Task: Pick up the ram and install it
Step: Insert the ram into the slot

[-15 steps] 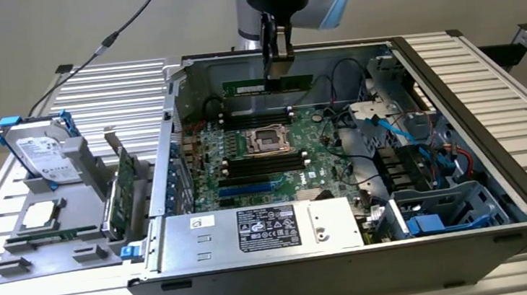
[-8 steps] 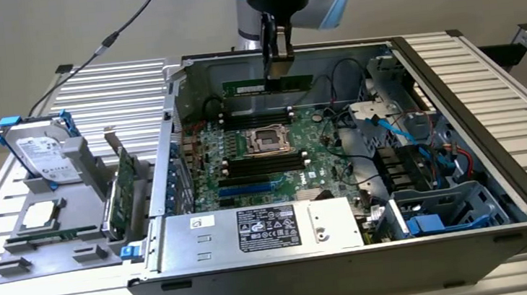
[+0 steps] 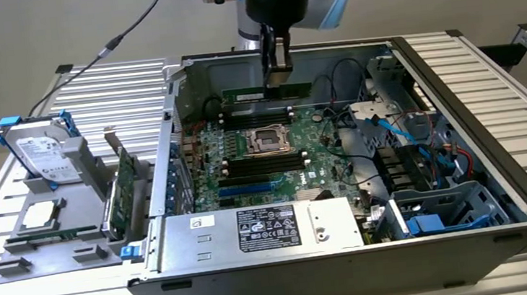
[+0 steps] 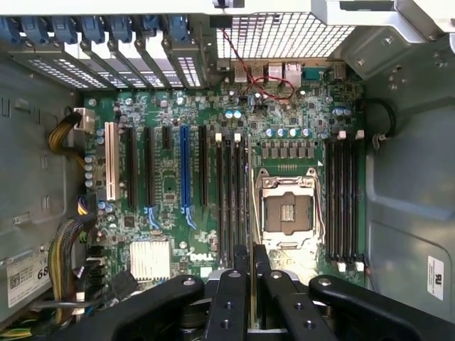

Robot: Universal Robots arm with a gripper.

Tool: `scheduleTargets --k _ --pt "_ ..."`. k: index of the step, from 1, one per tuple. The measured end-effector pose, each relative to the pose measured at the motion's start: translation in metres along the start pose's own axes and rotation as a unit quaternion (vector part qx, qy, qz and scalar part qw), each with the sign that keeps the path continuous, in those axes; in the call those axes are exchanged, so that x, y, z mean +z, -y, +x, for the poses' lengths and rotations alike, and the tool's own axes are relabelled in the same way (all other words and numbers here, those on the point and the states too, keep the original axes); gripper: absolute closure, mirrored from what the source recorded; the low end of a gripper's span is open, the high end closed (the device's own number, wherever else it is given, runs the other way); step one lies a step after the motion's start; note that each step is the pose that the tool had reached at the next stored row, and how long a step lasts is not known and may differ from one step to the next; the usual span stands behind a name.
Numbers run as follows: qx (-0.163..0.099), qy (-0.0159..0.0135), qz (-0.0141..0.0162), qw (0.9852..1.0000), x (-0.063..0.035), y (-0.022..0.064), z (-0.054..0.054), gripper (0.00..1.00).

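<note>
My gripper (image 3: 277, 79) hangs over the far part of the open computer case (image 3: 497, 168), shut on the ram (image 3: 249, 93). The ram is a thin green stick held level and lengthwise just above the far memory slots (image 3: 258, 112). In the wrist view the black fingers (image 4: 234, 284) pinch the stick (image 4: 252, 298) edge-on. Below them lies the green motherboard (image 4: 178, 142) with its empty black memory slots (image 4: 231, 192) on one side of the CPU socket (image 4: 288, 213) and further slots (image 4: 343, 192) on the other.
On the exterior view's left, a grey holder (image 3: 22, 250) carries a hard drive (image 3: 47, 157) in a blue caddy and a green expansion card (image 3: 125, 190). A power supply (image 3: 262, 231) fills the case's near end. Blue cables and a drive cage (image 3: 443, 210) crowd the right.
</note>
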State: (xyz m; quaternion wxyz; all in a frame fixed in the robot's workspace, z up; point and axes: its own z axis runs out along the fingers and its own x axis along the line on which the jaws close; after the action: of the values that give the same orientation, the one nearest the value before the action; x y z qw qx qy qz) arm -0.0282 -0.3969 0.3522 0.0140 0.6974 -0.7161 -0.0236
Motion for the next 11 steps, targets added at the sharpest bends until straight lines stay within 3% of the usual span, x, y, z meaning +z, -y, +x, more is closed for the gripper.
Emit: scheduleTargets --k 11 --pt "0.0 0.0 0.0 1.0 0.0203 -0.0063 0.007 0.86"
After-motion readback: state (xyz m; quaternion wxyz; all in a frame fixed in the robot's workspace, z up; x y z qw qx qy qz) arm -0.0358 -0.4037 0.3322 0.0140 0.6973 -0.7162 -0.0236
